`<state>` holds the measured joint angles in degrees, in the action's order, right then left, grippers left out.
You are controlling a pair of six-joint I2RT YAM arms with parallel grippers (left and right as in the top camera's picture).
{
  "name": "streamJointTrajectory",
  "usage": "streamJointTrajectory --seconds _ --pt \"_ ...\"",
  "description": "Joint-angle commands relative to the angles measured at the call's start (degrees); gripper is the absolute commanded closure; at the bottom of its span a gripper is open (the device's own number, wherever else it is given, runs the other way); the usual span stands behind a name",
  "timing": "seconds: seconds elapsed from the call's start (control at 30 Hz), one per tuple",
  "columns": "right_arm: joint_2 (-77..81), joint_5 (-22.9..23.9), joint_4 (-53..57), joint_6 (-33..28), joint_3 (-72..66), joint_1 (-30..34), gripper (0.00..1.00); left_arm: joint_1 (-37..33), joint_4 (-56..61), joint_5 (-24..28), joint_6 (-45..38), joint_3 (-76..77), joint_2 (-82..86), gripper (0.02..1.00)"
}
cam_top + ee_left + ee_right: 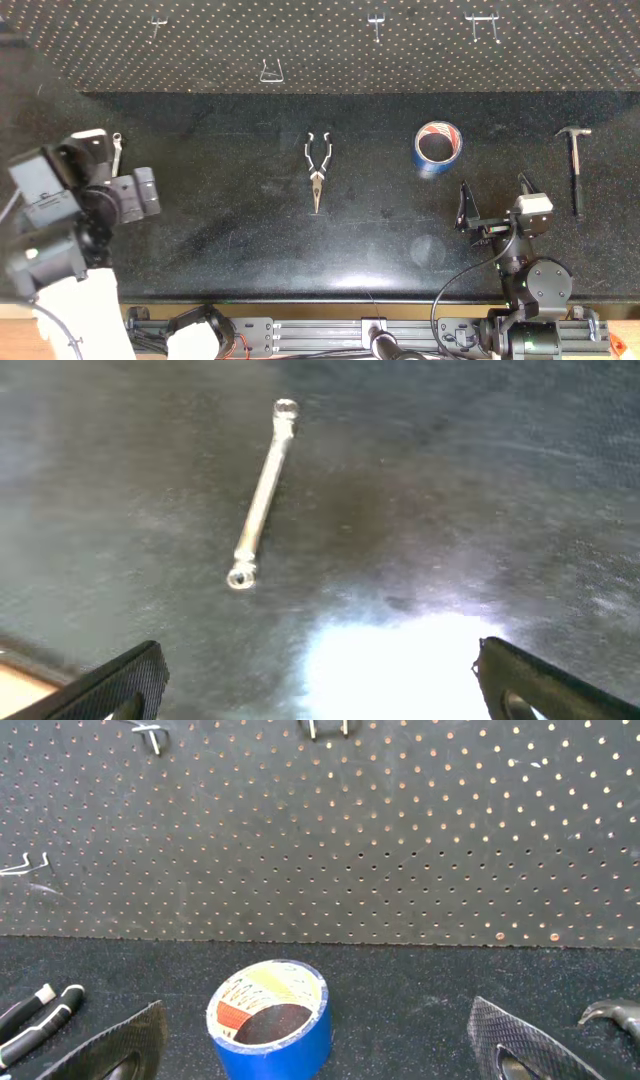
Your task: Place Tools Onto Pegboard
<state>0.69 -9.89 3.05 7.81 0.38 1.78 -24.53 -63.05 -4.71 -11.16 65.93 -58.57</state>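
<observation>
A thin silver wrench [117,152] lies at the table's left; in the left wrist view the wrench [262,495] rests ahead of my open left gripper [320,700], apart from it. The left gripper [140,193] hovers beside it. Pliers [318,168] lie mid-table, their handles [35,1010] at the edge of the right wrist view. A blue tape roll [438,147] stands upright, and the tape roll [270,1020] sits just ahead of my open, empty right gripper [320,1060]. A hammer [575,165] lies far right. The right gripper [495,205] is near the front.
The black pegboard [320,45] rises behind the table, carrying metal hooks [271,72] [377,18] [482,20] [159,22]. The pegboard [320,830] fills the background in the right wrist view. The table's front edge runs near the arm bases.
</observation>
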Motion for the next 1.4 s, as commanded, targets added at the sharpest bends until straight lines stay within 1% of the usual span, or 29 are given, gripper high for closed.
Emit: streamJointTrajectory --seconds 0.03,0.1,0.17,0.23,0.3,0.37,0.5,0.7,0.83,0.93,1.03,1.13,1.17,1.3,1.4 --pt "-0.52 0.26 0.35 -0.79 -0.15 0.17 0.025 -11.02 -3.04 3.39 -11.06 4.92 -0.37 0.025" --pt "-0.52 0.26 0.35 -0.79 -0.15 0.17 0.025 -16.9 -4.28 7.21 -17.11 4.92 -0.98 0.023" --pt "-0.52 0.26 0.35 -0.79 -0.15 0.17 0.025 -20.79 -5.4 10.99 -21.16 4.92 -3.37 0.025" --pt "-0.52 0.28 0.35 -0.79 -0.15 0.17 0.025 -22.77 -5.53 13.9 -23.74 4.92 -5.7 0.025" --pt "-0.52 0.26 0.35 -0.79 -0.15 0.17 0.025 -25.73 -4.85 19.69 -29.44 4.92 -10.4 0.025" --pt "-0.52 0.26 0.35 -0.79 -0.15 0.17 0.025 -27.47 -2.16 21.53 -29.86 4.9 -15.02 0.025" --pt "-0.52 0.26 0.35 -0.79 -0.15 0.17 0.025 -27.52 6.08 21.94 -29.83 4.9 -25.29 0.025" --pt "-0.52 0.26 0.35 -0.79 -0.15 0.17 0.025 -27.04 12.76 21.7 -29.83 4.9 -36.89 0.025" --pt "-0.52 0.28 0.35 -0.79 -0.15 0.17 0.025 -21.86 14.75 17.99 -28.22 4.92 -44.57 0.025" --pt "-0.52 0.28 0.35 -0.79 -0.15 0.17 0.025 -21.09 15.06 16.81 -28.11 4.92 -46.38 0.023" --pt "-0.52 0.26 0.35 -0.79 -0.15 0.17 0.025 -20.33 15.15 14.38 -28.09 4.92 -48.39 0.023" --pt "-0.52 0.26 0.35 -0.79 -0.15 0.17 0.025 -20.39 15.15 13.92 -28.04 4.92 -49.55 0.025" --pt "-0.52 0.26 0.35 -0.79 -0.15 0.17 0.025 -20.39 15.54 12.68 -26.4 4.92 -49.92 0.025" --pt "-0.52 0.26 0.35 -0.79 -0.15 0.17 0.025 -20.39 15.78 10.64 -26.14 4.92 -50.51 0.025" --pt "-0.52 0.26 0.35 -0.79 -0.15 0.17 0.025 -20.39 15.89 10.25 -26.16 4.92 -50.51 0.023"
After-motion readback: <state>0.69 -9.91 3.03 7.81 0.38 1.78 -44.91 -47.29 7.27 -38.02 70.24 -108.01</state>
